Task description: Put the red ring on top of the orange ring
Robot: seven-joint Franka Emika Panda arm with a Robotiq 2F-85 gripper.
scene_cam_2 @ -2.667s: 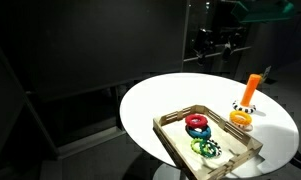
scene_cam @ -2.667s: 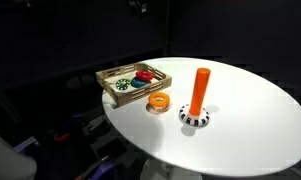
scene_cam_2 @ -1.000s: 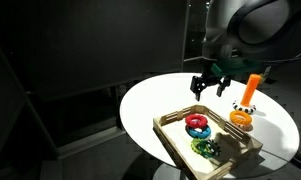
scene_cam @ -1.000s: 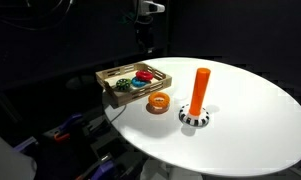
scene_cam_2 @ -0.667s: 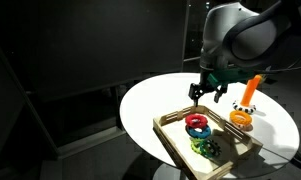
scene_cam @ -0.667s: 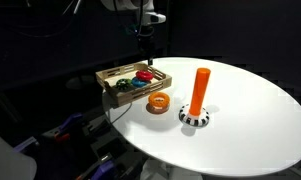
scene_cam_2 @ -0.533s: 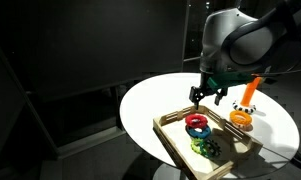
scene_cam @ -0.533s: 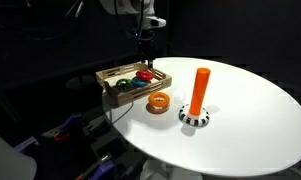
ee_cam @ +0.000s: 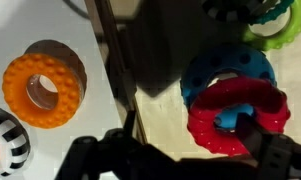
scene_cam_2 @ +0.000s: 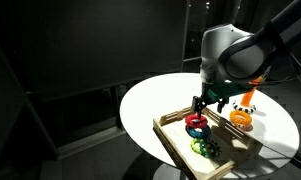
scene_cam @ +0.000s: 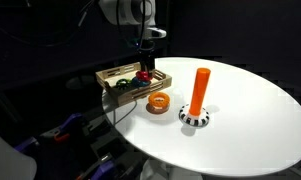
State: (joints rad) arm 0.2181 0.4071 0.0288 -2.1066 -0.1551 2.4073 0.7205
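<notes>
The red ring (ee_cam: 235, 118) lies in the wooden tray (ee_cam: 114, 55), leaning on a blue ring (ee_cam: 215, 68). It also shows in both exterior views (scene_cam: 145, 75) (scene_cam_2: 197, 123). The orange ring (ee_cam: 45, 83) lies flat on the white table beside the tray, next to the orange peg (scene_cam: 199, 90), and shows in both exterior views (scene_cam: 159, 101) (scene_cam_2: 240, 121). My gripper (ee_cam: 185, 152) is open and low over the tray, just above the red ring. One finger stands at the ring's hole, the other over the tray's side wall. The exterior views show it too (scene_cam: 144, 62) (scene_cam_2: 202, 107).
A green ring (ee_cam: 275, 25) lies in the tray beyond the blue one. The tall peg on its black-and-white base (scene_cam_2: 249, 92) stands right by the orange ring. The round white table (scene_cam: 250, 120) ends close behind the tray.
My gripper has come down from high above the table to the tray and now hangs just over the red ring. The rings have not moved.
</notes>
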